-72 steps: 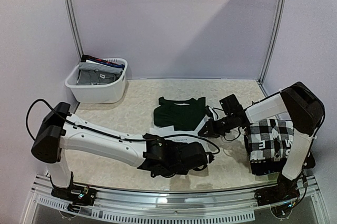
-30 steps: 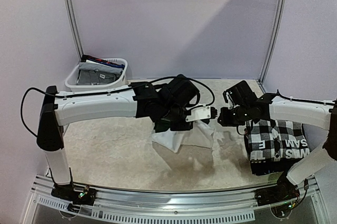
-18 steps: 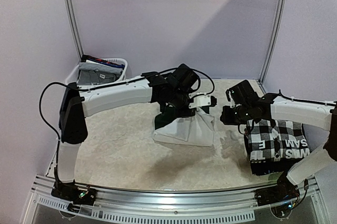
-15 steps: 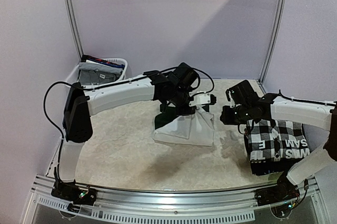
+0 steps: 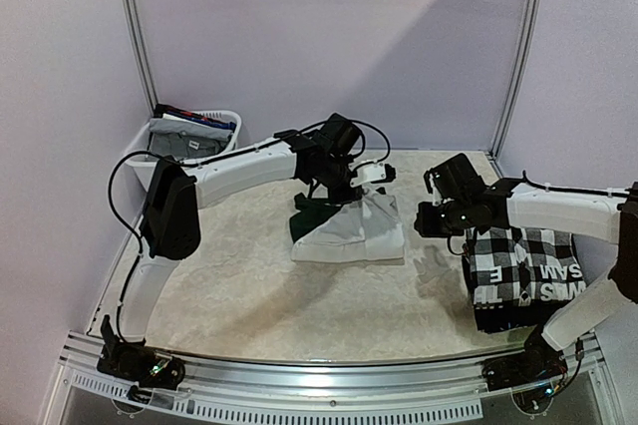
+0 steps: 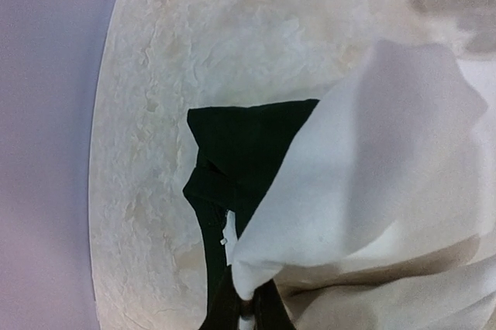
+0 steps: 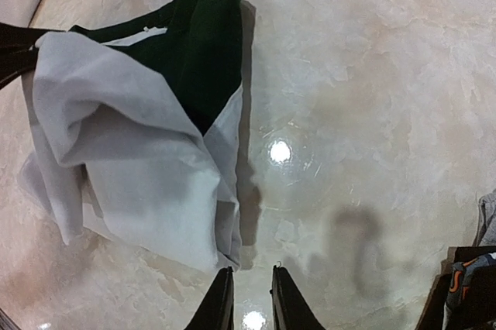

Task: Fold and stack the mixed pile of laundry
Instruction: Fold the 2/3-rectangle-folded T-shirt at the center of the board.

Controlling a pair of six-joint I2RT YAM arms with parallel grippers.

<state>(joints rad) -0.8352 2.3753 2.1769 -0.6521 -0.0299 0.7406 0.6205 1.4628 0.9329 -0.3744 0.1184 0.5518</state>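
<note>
A white cloth with a dark part [image 5: 351,230] lies folded at the table's middle. My left gripper [image 5: 347,192] is over its far edge. In the left wrist view that gripper [image 6: 246,316] is shut on a pinched white edge, with the dark part [image 6: 240,152] beyond it. My right gripper [image 5: 419,222] hovers just right of the cloth. Its fingers [image 7: 221,303] stand slightly apart over bare table with nothing between them, beside the cloth's corner [image 7: 225,249]. A folded black-and-white checkered shirt [image 5: 518,250] with white letters [image 5: 528,293] sits at the right.
A white basket [image 5: 231,119] at the back left holds grey and blue garments [image 5: 179,139]. My left arm [image 5: 239,171] stretches across in front of it. Purple walls with metal posts [image 5: 135,36] close in the back and sides.
My left gripper has carried the pinched white edge toward the back, so the cloth now lies folded over. The right gripper rose and moved to the right, its fingers about as far apart as before.
</note>
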